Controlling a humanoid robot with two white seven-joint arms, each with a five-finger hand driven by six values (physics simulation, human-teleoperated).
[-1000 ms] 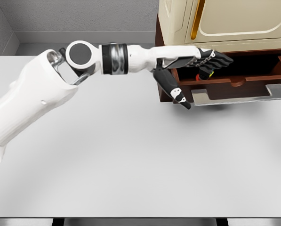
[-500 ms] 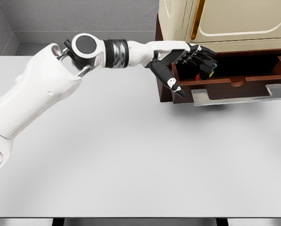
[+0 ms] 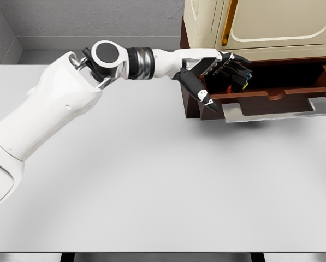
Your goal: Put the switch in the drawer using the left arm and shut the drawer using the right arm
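Left hand (image 3: 224,68) has pulled back left from deeper in the open brown wooden drawer (image 3: 272,90), fingers spread, gripping nothing. Small red-and-blue switch (image 3: 238,83) lies inside. Placement looks done; closing remains.

A big white table in a grey room

The table (image 3: 152,180) fills most of the view. Grey walls (image 3: 97,19) stand behind it from 10 to 12 o'clock. A cream cabinet (image 3: 272,24) sits at 1 o'clock.
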